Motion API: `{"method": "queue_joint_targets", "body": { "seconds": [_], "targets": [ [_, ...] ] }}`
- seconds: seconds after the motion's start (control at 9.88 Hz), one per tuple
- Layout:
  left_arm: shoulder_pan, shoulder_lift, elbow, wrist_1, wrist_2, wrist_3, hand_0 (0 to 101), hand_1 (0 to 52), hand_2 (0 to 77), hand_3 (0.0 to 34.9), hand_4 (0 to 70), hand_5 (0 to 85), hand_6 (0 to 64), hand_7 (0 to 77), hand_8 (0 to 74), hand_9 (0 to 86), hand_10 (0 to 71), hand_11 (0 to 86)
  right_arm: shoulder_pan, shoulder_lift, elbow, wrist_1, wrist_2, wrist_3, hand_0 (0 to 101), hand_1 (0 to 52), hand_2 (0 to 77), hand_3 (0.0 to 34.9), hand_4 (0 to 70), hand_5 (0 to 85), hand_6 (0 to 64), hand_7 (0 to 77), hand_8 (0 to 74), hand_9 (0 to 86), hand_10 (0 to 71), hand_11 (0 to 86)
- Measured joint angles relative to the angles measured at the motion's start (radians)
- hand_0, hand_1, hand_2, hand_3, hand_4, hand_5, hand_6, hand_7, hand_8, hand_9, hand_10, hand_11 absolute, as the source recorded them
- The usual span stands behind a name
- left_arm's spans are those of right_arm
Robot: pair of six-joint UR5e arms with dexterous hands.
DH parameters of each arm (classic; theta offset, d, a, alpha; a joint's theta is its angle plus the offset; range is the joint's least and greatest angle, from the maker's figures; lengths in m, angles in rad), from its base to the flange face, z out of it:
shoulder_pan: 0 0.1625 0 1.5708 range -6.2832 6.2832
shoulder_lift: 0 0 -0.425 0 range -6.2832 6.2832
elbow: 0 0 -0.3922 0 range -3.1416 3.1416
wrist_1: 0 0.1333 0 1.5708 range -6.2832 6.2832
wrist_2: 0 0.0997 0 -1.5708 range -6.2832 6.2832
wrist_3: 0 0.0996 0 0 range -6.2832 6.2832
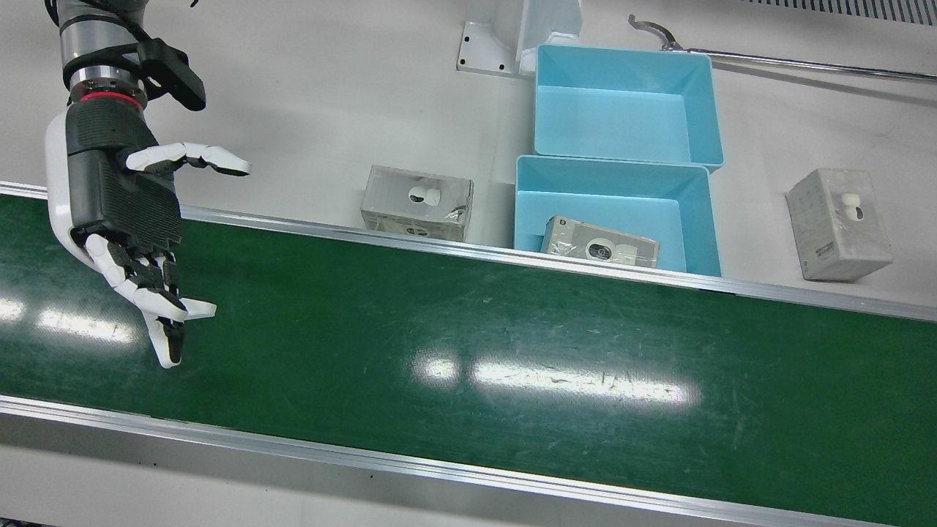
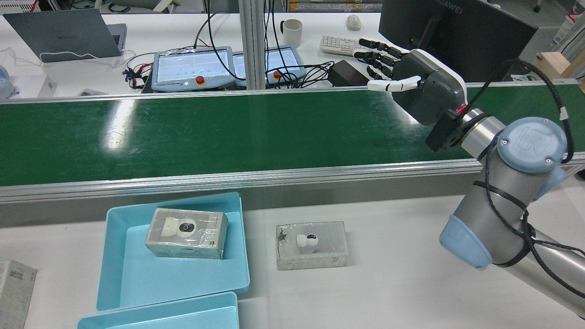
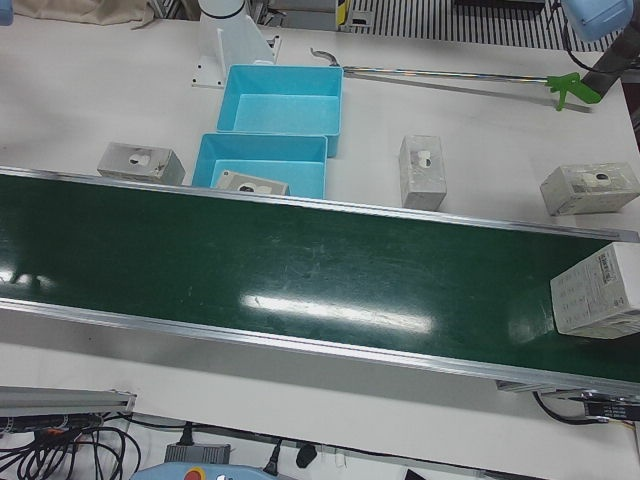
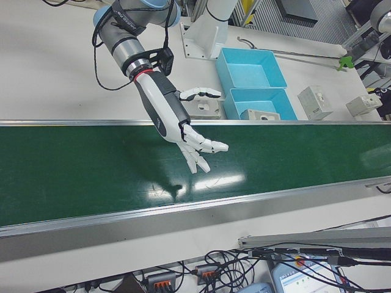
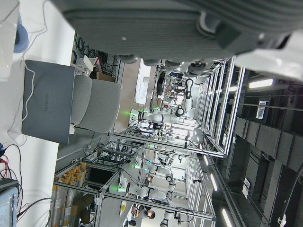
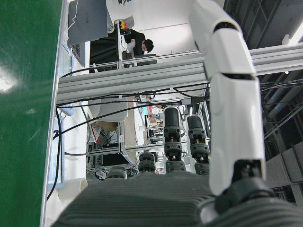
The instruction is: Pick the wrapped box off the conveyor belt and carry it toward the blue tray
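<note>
A wrapped white box (image 3: 597,290) lies on the green conveyor belt (image 3: 300,270) at the far right edge of the left-front view, with no hand on it. My right hand (image 1: 124,212) is open and empty, fingers spread, hovering over the belt's other end; it also shows in the rear view (image 2: 411,77) and the right-front view (image 4: 177,119). Two blue trays (image 1: 611,170) stand beside the belt; the nearer one holds a wrapped box (image 1: 600,245). My left hand (image 5: 165,23) shows only as a palm edge in its own view.
A wrapped box (image 1: 417,203) lies on the white table between my right hand and the trays. More wrapped boxes (image 3: 423,171) (image 3: 590,188) lie on the table past the trays. A long grabber tool (image 3: 450,75) lies behind them.
</note>
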Motion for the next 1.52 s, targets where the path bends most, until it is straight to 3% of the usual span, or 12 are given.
{"method": "queue_joint_targets", "body": {
  "seconds": [0.1,0.2,0.3,0.61,0.71,1.11,1.21,1.42,1.52],
  "targets": [
    [0.000,0.000,0.000,0.000,0.000,0.000,0,0.0,1.1,0.0,0.0,1.1,0.0,0.5,0.5,0.0,0.5,0.0,-0.002,0.002,0.000,0.000,0.000,0.000,50,18.0,20.7,7.0,16.4,16.4,10.4,26.2,3.8,7.6,0.0,2.2],
    [0.000,0.000,0.000,0.000,0.000,0.000,0,0.0,1.1,0.0,0.0,1.1,0.0,0.5,0.5,0.0,0.5,0.0,-0.002,0.003,0.001,0.000,0.000,0.000,50,18.0,20.7,7.6,18.5,16.4,10.9,26.2,3.8,8.2,1.6,2.2],
    [0.000,0.000,0.000,0.000,0.000,0.000,0,0.0,1.1,0.0,0.0,1.1,0.0,0.5,0.5,0.0,0.5,0.0,0.000,0.002,0.002,0.000,0.000,0.001,50,18.0,21.3,5.3,20.2,16.4,13.1,30.0,4.9,9.8,2.7,4.9],
    [0.000,0.000,0.000,0.000,0.000,0.000,0,0.0,1.1,0.0,0.0,1.1,0.0,0.5,0.5,0.0,0.0,0.0,0.000,0.000,0.003,0.000,0.001,0.002,51,19.6,21.3,5.3,20.2,16.4,13.6,30.0,4.9,10.9,3.3,6.0],
    [0.000,0.000,0.000,0.000,0.000,0.000,0,0.0,1.1,0.0,0.0,1.1,0.0,0.5,0.5,0.0,0.0,0.0,0.000,0.001,0.002,0.000,0.002,0.003,51,19.6,21.3,2.1,20.2,16.9,14.7,32.7,4.9,10.9,3.3,6.0],
    [0.000,0.000,0.000,0.000,0.000,0.000,0,0.0,1.1,0.0,0.0,1.1,0.0,0.5,0.5,0.0,0.5,0.5,0.000,0.001,0.001,0.000,0.005,0.011,51,19.6,21.3,2.1,21.3,16.9,15.8,34.4,6.0,12.5,3.8,7.6],
    [0.000,0.000,0.000,0.000,0.000,0.000,0,0.0,1.1,0.0,0.0,1.1,0.0,0.5,0.5,0.0,0.5,0.0,0.000,0.001,0.001,0.000,0.006,0.014,57,24.0,22.9,0.6,24.5,25.6,18.5,37.6,6.0,13.6,5.4,9.8],
    [0.000,0.000,0.000,0.000,0.000,0.000,0,0.0,0.5,0.0,0.0,1.1,0.0,0.5,0.5,0.0,0.5,0.0,0.000,0.001,0.000,0.000,0.007,0.019,57,24.0,22.9,0.6,24.5,25.6,18.5,37.6,6.0,13.6,5.4,9.8],
    [0.000,0.000,0.000,0.000,0.000,0.000,0,0.0,0.5,0.0,0.0,1.1,0.0,0.5,0.5,0.0,0.5,0.0,0.000,0.001,0.000,0.000,0.007,0.020,59,25.1,24.0,0.6,27.8,36.5,21.8,40.4,8.2,15.3,5.4,10.9]
  ]
}}
